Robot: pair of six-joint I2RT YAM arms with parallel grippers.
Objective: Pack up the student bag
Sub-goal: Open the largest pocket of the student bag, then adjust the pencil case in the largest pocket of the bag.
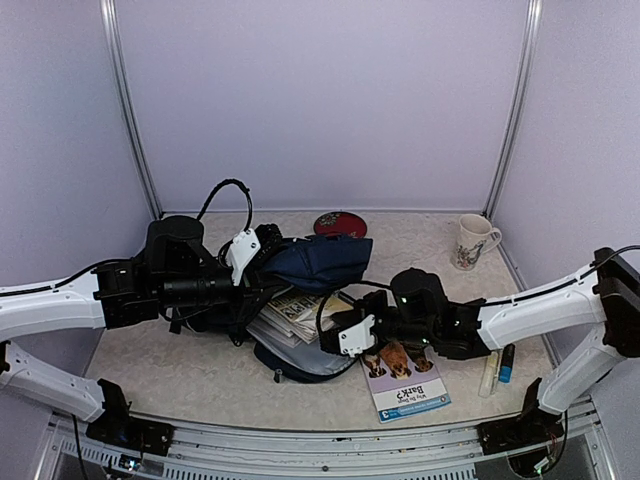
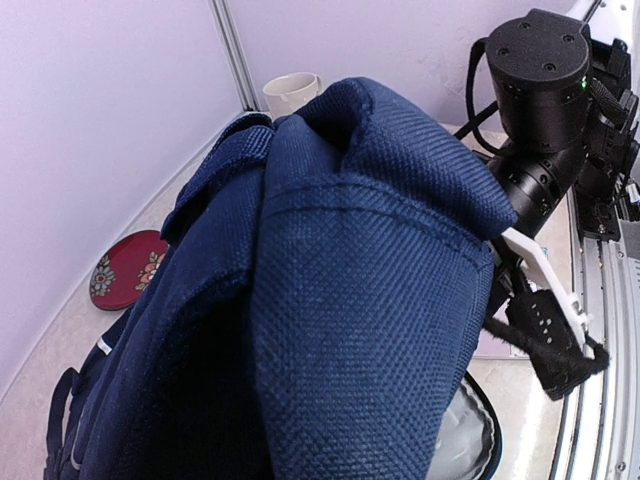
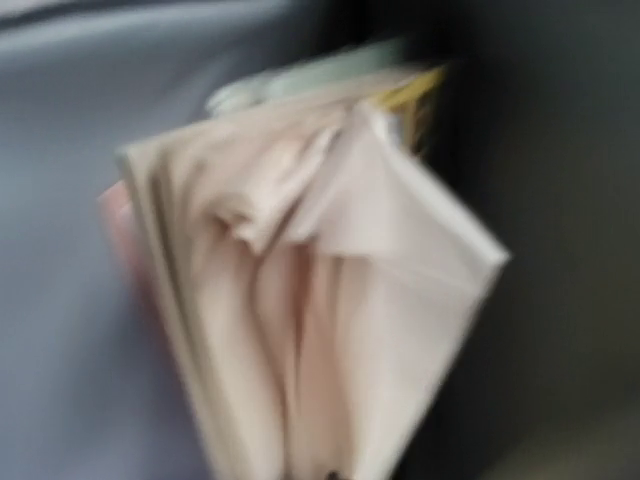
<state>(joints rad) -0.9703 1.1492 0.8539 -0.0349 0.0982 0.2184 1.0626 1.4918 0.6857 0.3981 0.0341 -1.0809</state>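
Observation:
The student bag [image 1: 322, 262] is navy and lies open at mid-table, its grey lining [image 1: 300, 362] showing at the front. My left gripper [image 1: 248, 252] is shut on the bag's upper flap and holds it raised. The navy fabric [image 2: 370, 300] fills the left wrist view and hides the jaws. A stack of books [image 1: 292, 312] lies in the bag's opening. My right gripper [image 1: 345, 335] is at the stack's right edge. The right wrist view is blurred and shows fanned pale pages [image 3: 330, 300] meeting at the jaws; the fingers are hidden.
A dog book titled "Bark?" [image 1: 405, 385] lies on the table under the right arm. Pens [image 1: 497, 365] lie to its right. A mug [image 1: 472, 240] stands at the back right and a red plate [image 1: 340, 224] behind the bag.

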